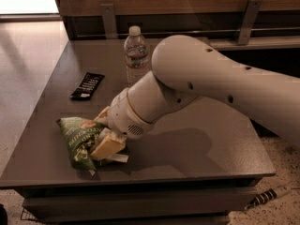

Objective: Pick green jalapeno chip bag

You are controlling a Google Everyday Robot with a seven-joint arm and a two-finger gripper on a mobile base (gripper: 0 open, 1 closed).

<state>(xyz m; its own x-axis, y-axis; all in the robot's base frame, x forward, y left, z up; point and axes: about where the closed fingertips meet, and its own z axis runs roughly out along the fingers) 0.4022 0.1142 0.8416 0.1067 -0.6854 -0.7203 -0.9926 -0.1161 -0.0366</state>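
The green jalapeno chip bag lies crumpled on the near left part of the dark table, with white lettering on its face and a white crimped end poking out at its right. My gripper is down at the bag's right end, touching it, with its yellowish tips over the bag. The white arm reaches in from the right and hides the bag's right side.
A clear water bottle stands upright behind the arm near the table's back. A small flat black packet lies to the left of it. A wooden bench back with metal brackets runs along the far edge. The table's front edge is just below the bag.
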